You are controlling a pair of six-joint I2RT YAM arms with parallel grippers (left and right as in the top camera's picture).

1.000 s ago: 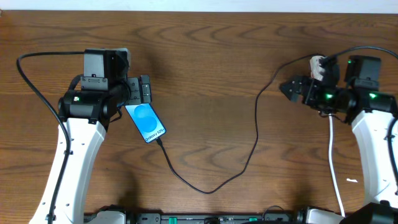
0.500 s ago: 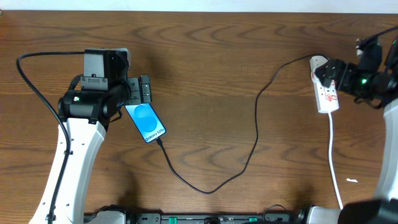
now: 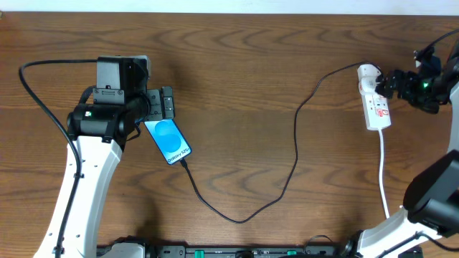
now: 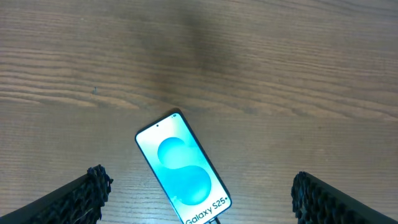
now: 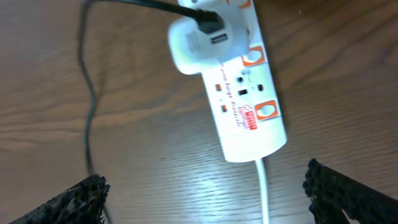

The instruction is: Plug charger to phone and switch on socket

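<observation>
The phone lies face up on the table, its blue screen lit, and reads "Galaxy S25+" in the left wrist view. The charger's thin black cable runs from the phone's lower end in a loop to a white adapter plugged into the socket. The socket is a white strip with orange-red marks. My left gripper hovers open just beyond the phone's top end. Just right of the socket's far end, my right gripper is open and empty.
The socket's thick white cord runs toward the table's front edge on the right. A black arm cable loops at the far left. A small white speck lies near the right arm's base.
My right arm has pulled back to the right off the socket, which now shows in full. The left arm, phone and charger cable have not moved.
</observation>
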